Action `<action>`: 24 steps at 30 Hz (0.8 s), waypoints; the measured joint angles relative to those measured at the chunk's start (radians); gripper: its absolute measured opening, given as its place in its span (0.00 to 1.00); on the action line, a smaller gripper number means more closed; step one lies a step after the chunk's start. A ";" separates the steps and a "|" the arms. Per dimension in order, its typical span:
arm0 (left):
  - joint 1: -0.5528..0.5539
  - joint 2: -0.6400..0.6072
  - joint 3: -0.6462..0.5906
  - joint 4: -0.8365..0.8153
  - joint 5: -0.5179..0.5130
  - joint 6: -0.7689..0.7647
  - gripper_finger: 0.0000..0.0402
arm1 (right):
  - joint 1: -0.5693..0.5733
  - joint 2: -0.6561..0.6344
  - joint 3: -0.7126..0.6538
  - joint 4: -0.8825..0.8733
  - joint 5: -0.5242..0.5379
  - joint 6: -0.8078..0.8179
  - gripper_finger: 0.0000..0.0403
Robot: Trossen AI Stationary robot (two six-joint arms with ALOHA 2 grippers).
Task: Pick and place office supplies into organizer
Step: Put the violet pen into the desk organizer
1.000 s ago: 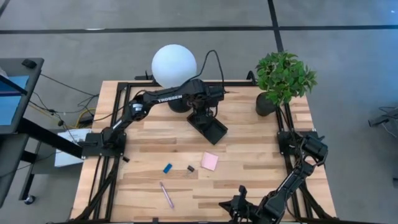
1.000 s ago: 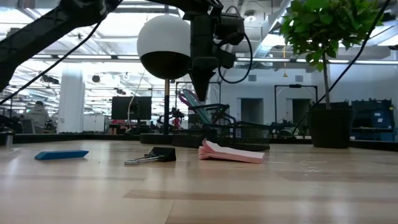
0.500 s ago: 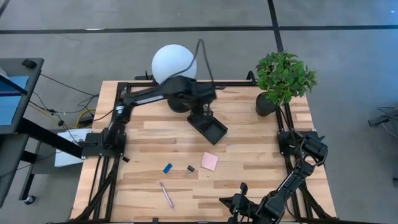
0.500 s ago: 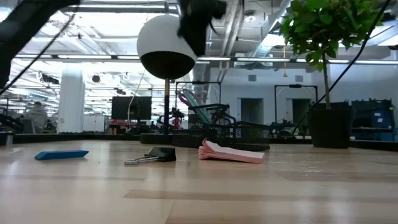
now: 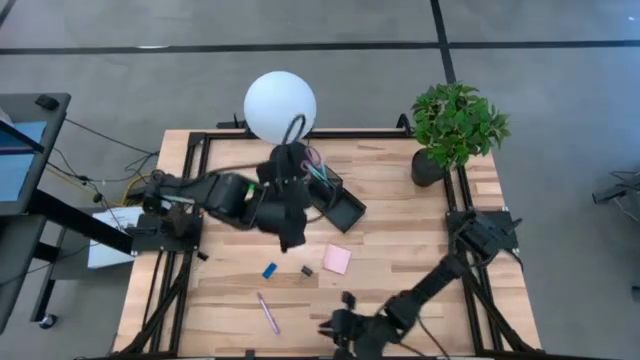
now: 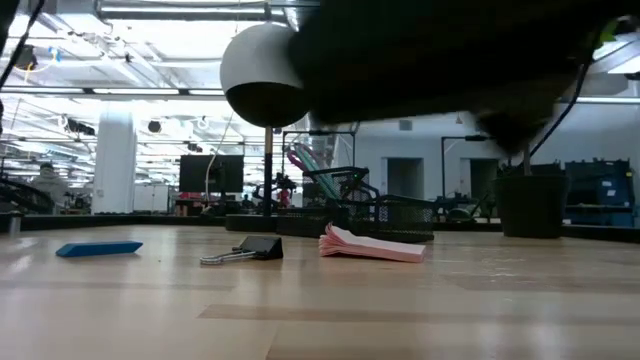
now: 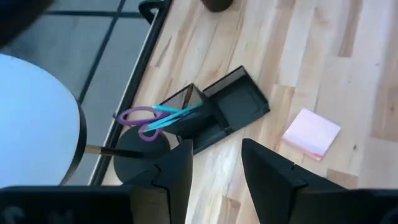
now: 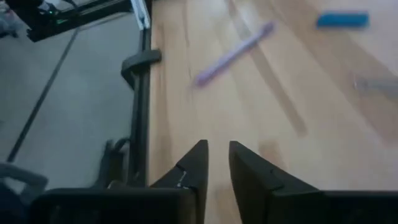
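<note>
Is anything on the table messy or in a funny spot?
Nothing is broken or spilled. The scissors stick out slanting from the organizer. The purple pen, blue block, clip and pink pad lie loose on the table, not put away.

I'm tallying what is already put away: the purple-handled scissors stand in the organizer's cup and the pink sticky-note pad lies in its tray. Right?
Only half right. The scissors do stand in the organizer cup, but the pink sticky-note pad lies on the bare table, apart from the organizer. The left wrist view shows the tray section holding nothing, and the high view agrees.
</note>
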 joint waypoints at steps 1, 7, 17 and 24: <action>-0.019 0.000 0.000 -0.001 -0.010 -0.010 0.33 | -0.016 0.008 -0.001 0.030 -0.005 -0.038 0.17; -0.094 -0.001 0.000 0.000 -0.018 -0.037 0.33 | -0.092 0.111 0.071 0.285 -0.013 -0.189 0.25; -0.104 -0.037 0.000 -0.001 -0.034 -0.034 0.33 | -0.206 0.400 0.475 0.413 -0.276 -0.275 0.27; -0.104 -0.045 0.000 -0.001 -0.033 -0.033 0.33 | -0.249 0.460 0.643 0.031 -0.288 -0.149 0.24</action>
